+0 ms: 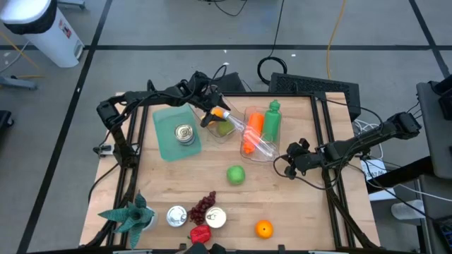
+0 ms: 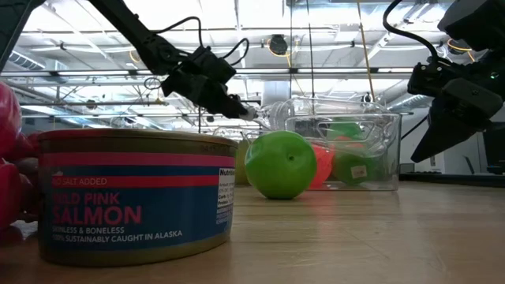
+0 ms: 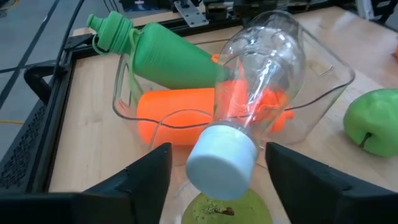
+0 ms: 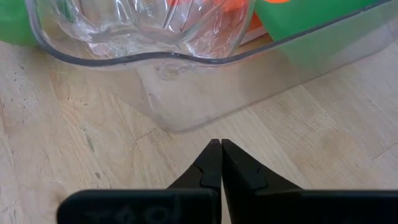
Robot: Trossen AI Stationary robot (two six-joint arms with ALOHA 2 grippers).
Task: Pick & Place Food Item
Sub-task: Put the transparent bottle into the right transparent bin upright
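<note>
Two arms work over a wooden table (image 1: 282,197) on a taped grey floor. Left gripper (image 3: 214,171), fingers apart, straddles the clear bottle's (image 3: 264,74) white cap; that bottle leans from the clear bin (image 1: 248,152) holding orange and green bottles. Right gripper (image 4: 221,162), closed, hovers beside the bin.

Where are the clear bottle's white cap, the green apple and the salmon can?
white cap (image 3: 221,157), left wrist view, its round end face.
green apple (image 1: 236,175), high view, its top.
salmon can (image 2: 134,197), low view, its label.
</note>
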